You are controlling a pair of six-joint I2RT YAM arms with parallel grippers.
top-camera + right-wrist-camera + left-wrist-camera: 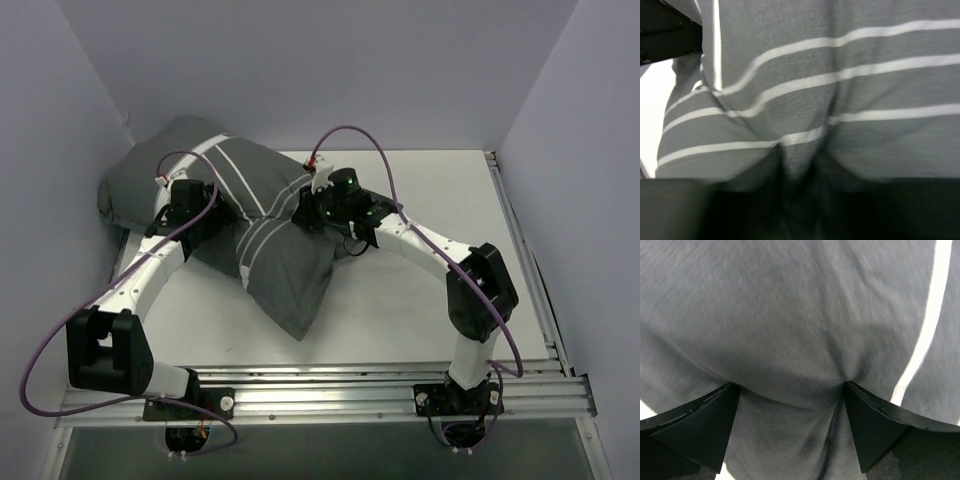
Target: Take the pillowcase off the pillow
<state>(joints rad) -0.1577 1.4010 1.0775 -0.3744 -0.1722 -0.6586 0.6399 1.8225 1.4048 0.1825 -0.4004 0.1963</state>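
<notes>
The pillowcase, dark grey with white stripes, lies plump across the left and middle of the table. The white pillow is hidden inside it. My left gripper presses into the case's left side. In the left wrist view its fingers stand wide apart with a bulge of grey cloth between them. My right gripper is at the case's right edge. In the right wrist view the striped cloth puckers into a pinched fold at the gripper, whose fingers are lost in shadow.
The case's far left corner rests against the left wall. A metal rail runs along the near edge and another along the right side. Bare white table lies to the right.
</notes>
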